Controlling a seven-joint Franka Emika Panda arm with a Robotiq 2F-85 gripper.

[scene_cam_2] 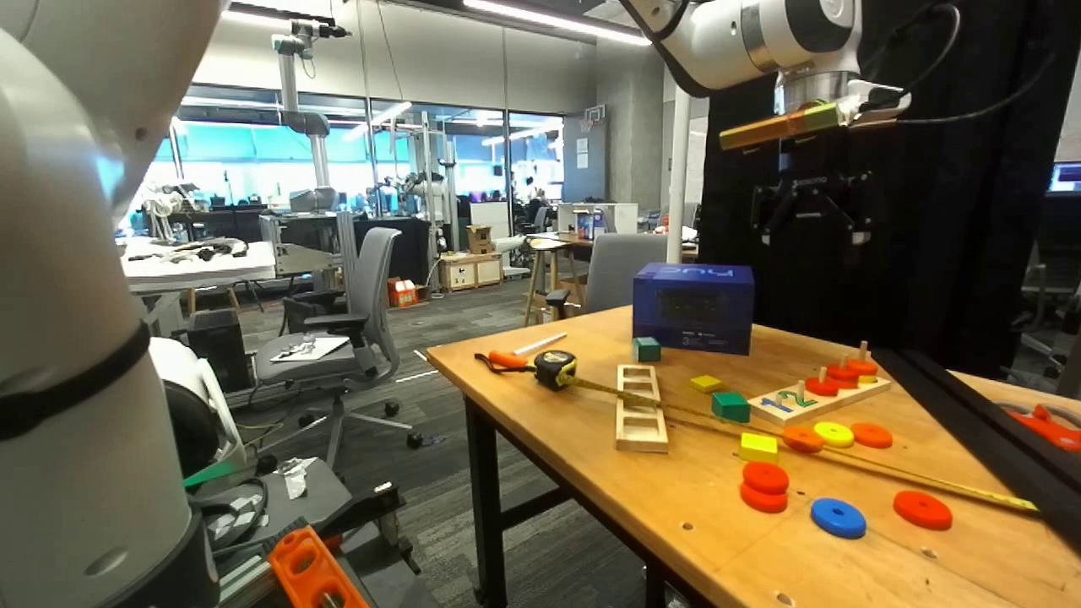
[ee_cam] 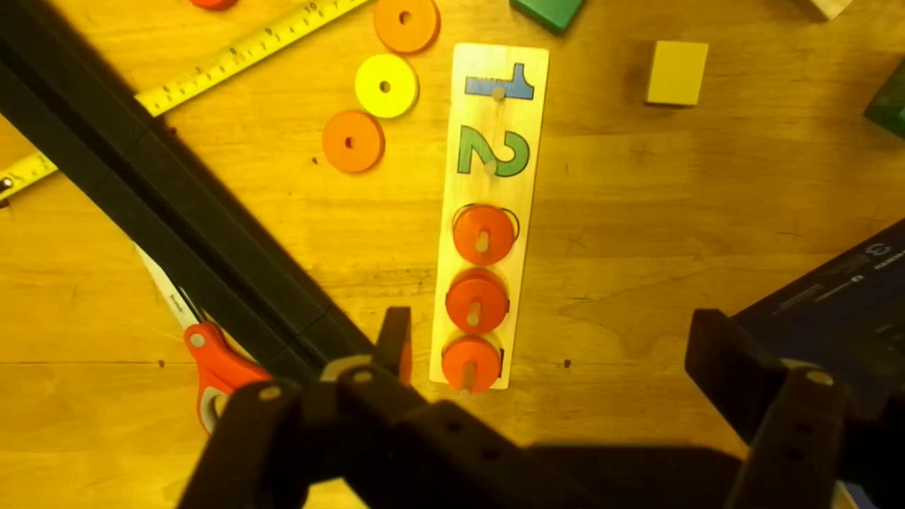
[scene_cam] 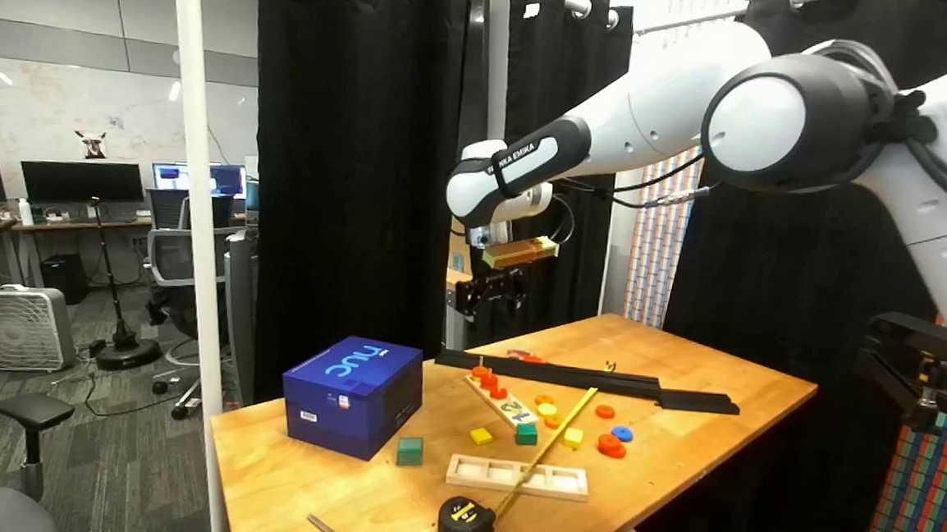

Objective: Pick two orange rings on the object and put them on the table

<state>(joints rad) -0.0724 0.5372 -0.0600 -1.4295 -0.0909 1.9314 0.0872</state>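
Observation:
My gripper (ee_cam: pixel 555 339) stands open high over the table (ee_cam: pixel 622 283), nothing between its fingers. In an exterior view, the same gripper (scene_cam_2: pixel 811 238) hangs well above the tabletop, near the blue box. The object is a pale pegboard (ee_cam: pixel 484 191) with printed numerals. Orange rings sit on three of its pegs: one ring (ee_cam: pixel 488 220) below the 2, another ring (ee_cam: pixel 481 288) beneath that, and an end ring (ee_cam: pixel 472 350) closest to the left finger in the wrist view. How many are stacked per peg is hard to tell. The 1 and 2 pegs are bare.
Loose orange rings (ee_cam: pixel 410 37) and a yellow ring (ee_cam: pixel 389 69) lie beside the board. Red rings (scene_cam_2: pixel 764 477) and a blue ring (scene_cam_2: pixel 838 517) are farther off. A blue box (scene_cam: pixel 350 398), black bars (scene_cam: pixel 566 373), scissors (ee_cam: pixel 219 360), a tape measure (scene_cam: pixel 466 522) and blocks surround it.

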